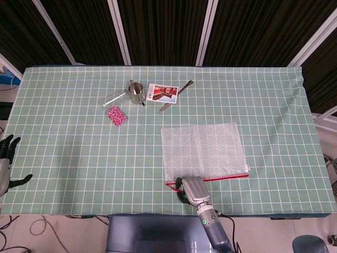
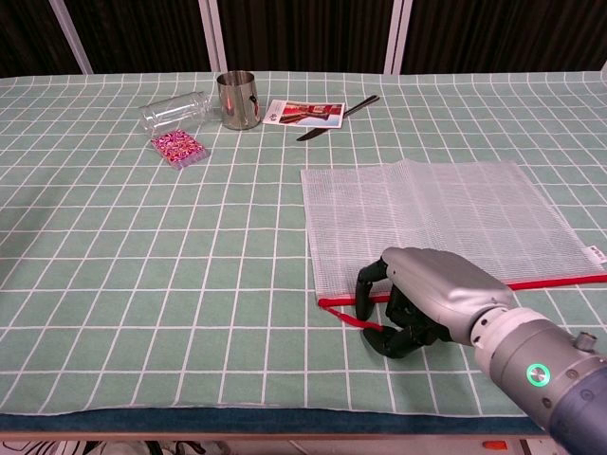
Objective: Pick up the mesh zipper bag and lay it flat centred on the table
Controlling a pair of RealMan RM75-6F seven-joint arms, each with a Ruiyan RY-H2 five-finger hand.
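The mesh zipper bag (image 1: 202,150) (image 2: 436,213) lies flat on the green checked table (image 1: 63,158), right of centre, with its red zipper edge toward the near side. My right hand (image 1: 192,188) (image 2: 427,299) sits at the bag's near left corner. Its fingers curl over the red zipper edge with the thumb under it, pinching the red strap at the bag's corner. My left hand (image 1: 6,161) hangs off the table's left edge, fingers spread and holding nothing; the chest view does not show it.
At the back left stand a metal cup (image 1: 137,94) (image 2: 238,100), a glass jar on its side (image 1: 115,98) (image 2: 175,111) and a pink patterned pouch (image 1: 116,115) (image 2: 176,147). A picture card (image 1: 163,93) (image 2: 303,113) and a knife (image 1: 176,96) (image 2: 337,118) lie beside them.
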